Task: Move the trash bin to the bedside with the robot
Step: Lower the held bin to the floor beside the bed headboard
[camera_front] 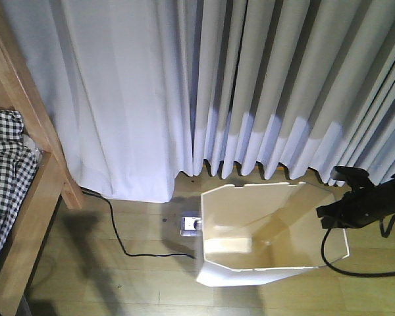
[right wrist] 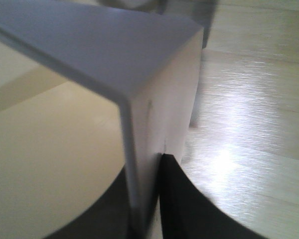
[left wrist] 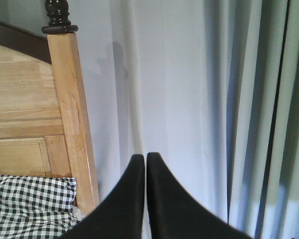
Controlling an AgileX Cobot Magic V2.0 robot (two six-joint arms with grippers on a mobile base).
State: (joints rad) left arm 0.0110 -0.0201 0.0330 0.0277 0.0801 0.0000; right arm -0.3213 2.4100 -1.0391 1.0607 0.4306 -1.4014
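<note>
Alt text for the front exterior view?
A white trash bin stands on a wooden floor before pale curtains, the black right gripper clamped on its rim. A wooden bed with checked bedding is at the picture's left edge, a black cable on the floor between.

White outside, cream inside on the trash bin [camera_front: 250, 276]. Light brown wood grain on the bed frame [camera_front: 49, 141], near-black finial [left wrist: 59, 15] on the post. Black-and-white check on the bedding [camera_front: 6, 171]. Plain pale lavender-grey for the curtains [camera_front: 217, 79]. Light yellowish planks for the floor [camera_front: 118, 270]. Black on left gripper [left wrist: 144, 157], right gripper [camera_front: 334, 212] and cable [camera_front: 158, 255].
</note>
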